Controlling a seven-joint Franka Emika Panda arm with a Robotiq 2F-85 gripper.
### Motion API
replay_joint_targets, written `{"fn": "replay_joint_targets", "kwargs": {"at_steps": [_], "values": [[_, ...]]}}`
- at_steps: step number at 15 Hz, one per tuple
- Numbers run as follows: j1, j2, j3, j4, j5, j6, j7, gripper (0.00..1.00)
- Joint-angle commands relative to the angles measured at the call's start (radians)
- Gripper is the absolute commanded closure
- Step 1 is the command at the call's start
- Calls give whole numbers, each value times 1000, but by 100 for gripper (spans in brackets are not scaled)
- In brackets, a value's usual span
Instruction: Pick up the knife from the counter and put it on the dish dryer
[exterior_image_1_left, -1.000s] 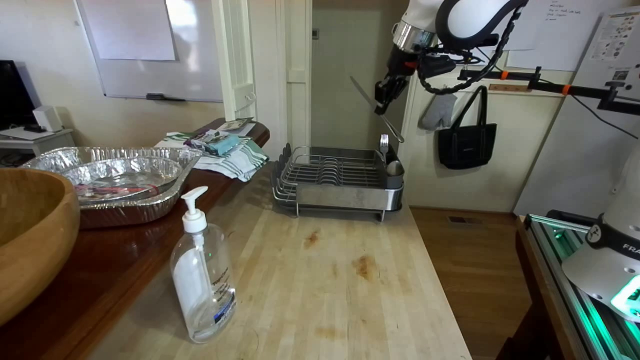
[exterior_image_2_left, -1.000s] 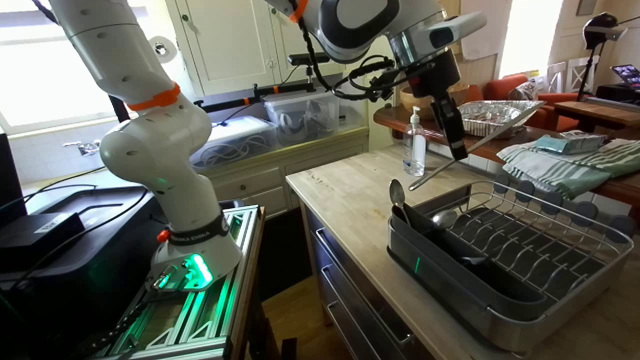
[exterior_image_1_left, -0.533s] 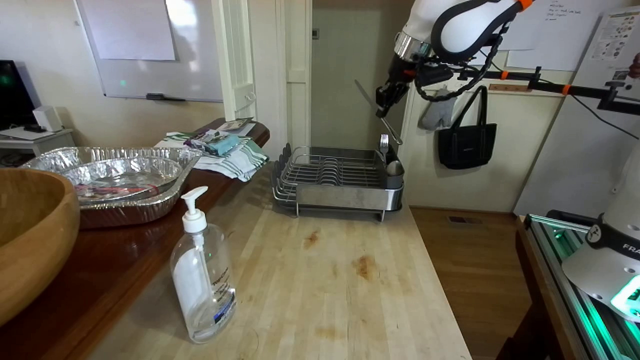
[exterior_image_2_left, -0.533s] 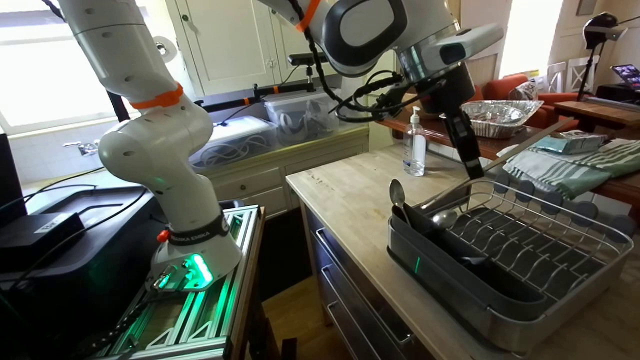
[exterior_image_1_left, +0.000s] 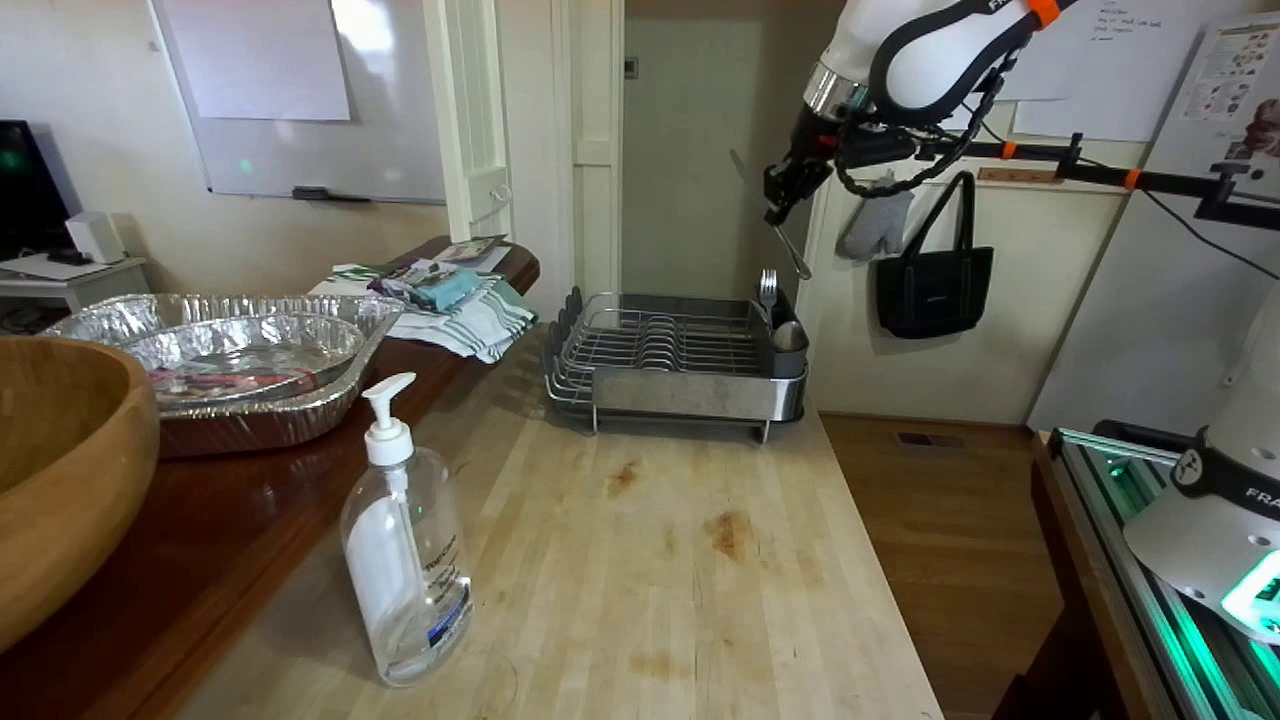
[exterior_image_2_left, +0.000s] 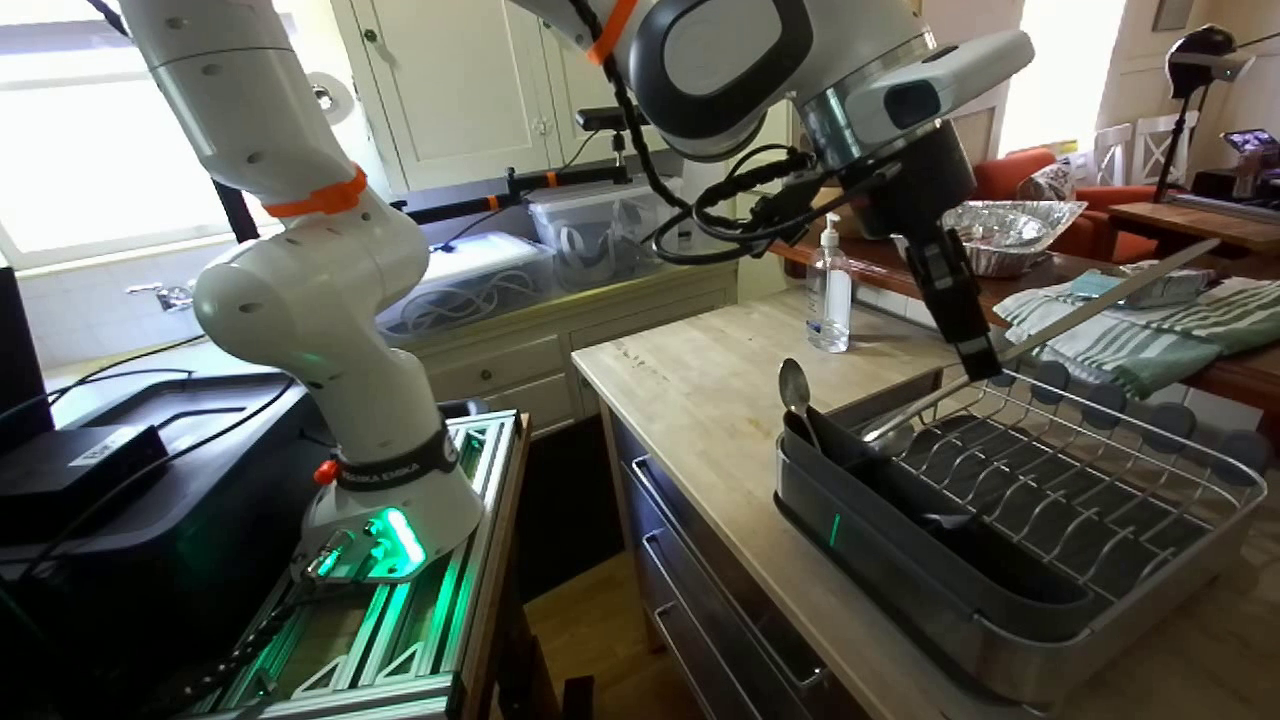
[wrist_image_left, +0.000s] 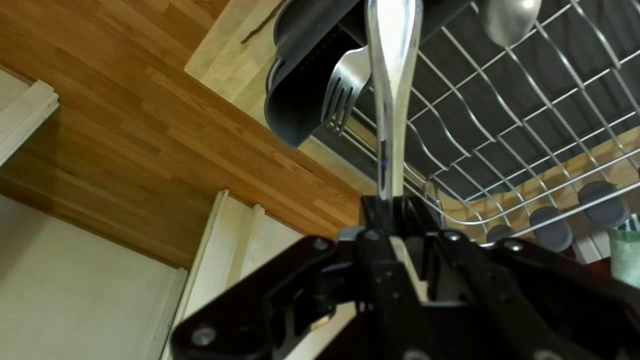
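My gripper is shut on the knife, a slim silvery metal piece, gripped near its middle. The knife is tilted: its blade points up and away, and its handle hangs lower, over the cutlery holder end of the dish dryer. In an exterior view the gripper and knife handle are above the dish dryer, apart from it. In the wrist view the handle stretches from the fingertips across the rack wires. The counter lies under the rack.
The dark cutlery holder holds a spoon, and a fork shows there in the wrist view. A soap bottle stands on the counter. Foil trays, a wooden bowl and towels sit on the raised ledge.
My gripper has carried the knife over the dish dryer, moving right and down in an exterior view. The knife has turned, so its blade looks much foreshortened in an exterior view. The grip holds.
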Motion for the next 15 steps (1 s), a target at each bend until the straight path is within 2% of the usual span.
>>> {"fn": "replay_joint_targets", "kwargs": {"at_steps": [1,8,10,11,12,15], "values": [[-27,3,-8,-3,-46,50,73,96],[-73,12,-18,8,-83,107,160,96],[-69,13,-22,10,-54,111,141,96],[-51,15,-29,5,-3,120,100,96],[-62,1,-24,1,-34,91,113,84],[-57,3,-23,1,-25,96,110,84]]}}
